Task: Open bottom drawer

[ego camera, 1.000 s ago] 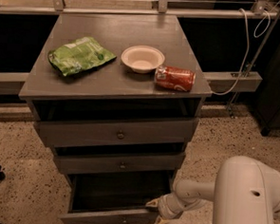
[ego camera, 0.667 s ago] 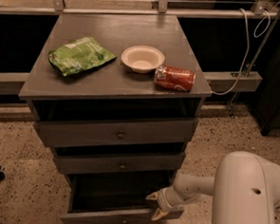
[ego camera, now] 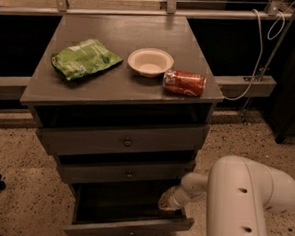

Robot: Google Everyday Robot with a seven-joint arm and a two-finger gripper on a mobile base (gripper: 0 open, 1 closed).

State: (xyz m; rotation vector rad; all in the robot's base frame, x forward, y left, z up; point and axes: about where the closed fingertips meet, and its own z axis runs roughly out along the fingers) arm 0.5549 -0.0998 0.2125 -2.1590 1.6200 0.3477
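**Bottom drawer standing out from the stack, gripper inside its right end**

The bottom drawer is the lowest of three. Its front sits well forward of the middle drawer and top drawer above it, and its dark inside is exposed, so the opening looks largely done, though some travel may remain. The gripper hangs over the drawer's right end, just behind its front and under the middle drawer, at the tip of the white arm reaching in from the drawer's right. That placement suggests dragging the drawer outward from within rather than from its face. The gripper is about a quarter open and closing; whether it touches the drawer's wall cannot be told. High above the drawer, the tabletop carries a green bag, a white bowl and a red can lying on its side.
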